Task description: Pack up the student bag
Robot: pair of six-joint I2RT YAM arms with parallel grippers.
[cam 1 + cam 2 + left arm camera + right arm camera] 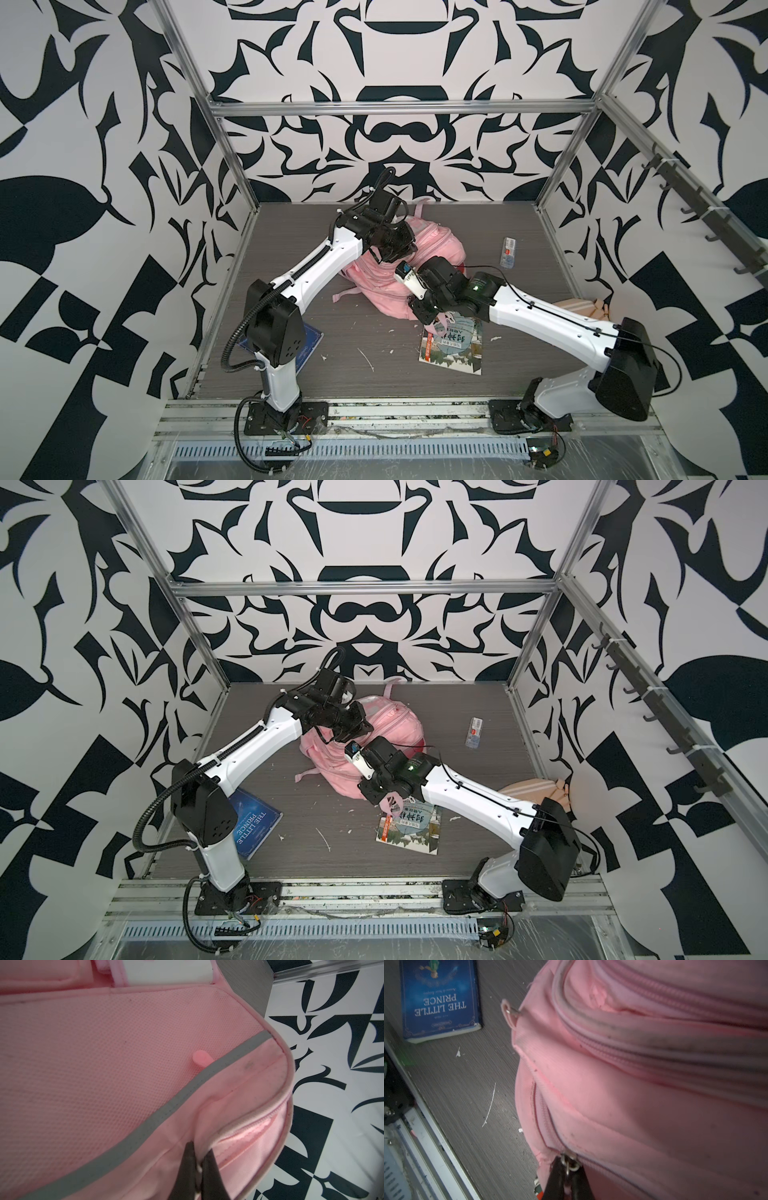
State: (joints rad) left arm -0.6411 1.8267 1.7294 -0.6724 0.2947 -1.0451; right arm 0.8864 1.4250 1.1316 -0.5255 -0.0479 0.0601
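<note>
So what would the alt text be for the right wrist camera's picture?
The right hand pinches a metal zip pull on the pink backpack, which fills most of the picture. Beside it on the grey table lies a blue book titled The Little Prince.

Top views: stereo pair mounted high at the front, facing down and inward, distant; both cover the whole table [345, 386], with the student bag [436, 245] at frame centre. Left wrist view: very close to the bag's pink fabric. Right wrist view: close on its zipped side; shares the blue book [440, 1001] with both top views.
</note>
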